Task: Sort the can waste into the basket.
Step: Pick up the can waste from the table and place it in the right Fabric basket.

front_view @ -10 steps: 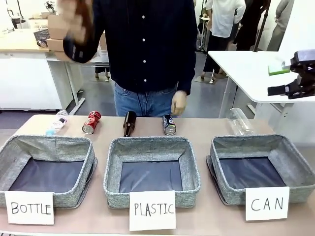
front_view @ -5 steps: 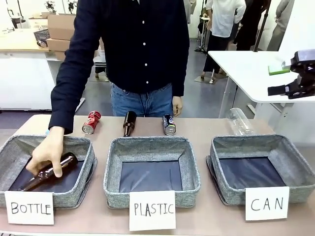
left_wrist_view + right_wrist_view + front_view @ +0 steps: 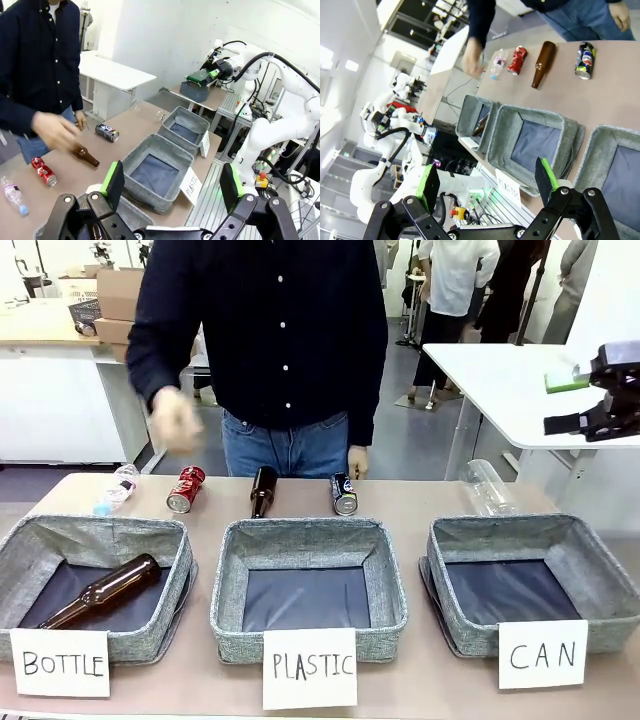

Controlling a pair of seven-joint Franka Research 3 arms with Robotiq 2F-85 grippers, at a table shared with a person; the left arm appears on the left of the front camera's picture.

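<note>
The left gripper (image 3: 171, 176) has its green-padded fingers spread wide with nothing between them. The right gripper (image 3: 485, 179) is just as wide and empty.

Both cans lie on their sides along the far edge of the table (image 3: 420, 495). The red can (image 3: 186, 489) is at the far left, between a clear plastic bottle (image 3: 114, 489) and a brown glass bottle (image 3: 262, 490). The dark blue can (image 3: 344, 494) lies just right of that bottle, near the person's lowered hand (image 3: 357, 460); the raised hand (image 3: 172, 420) is blurred.

The CAN basket (image 3: 465, 632) sits at the near right, well apart from both cans, with its dark lining showing. The PLASTIC basket (image 3: 305, 532) is in the middle. The BOTTLE basket (image 3: 100, 530) at the near left holds a second brown bottle (image 3: 100, 592).
</note>
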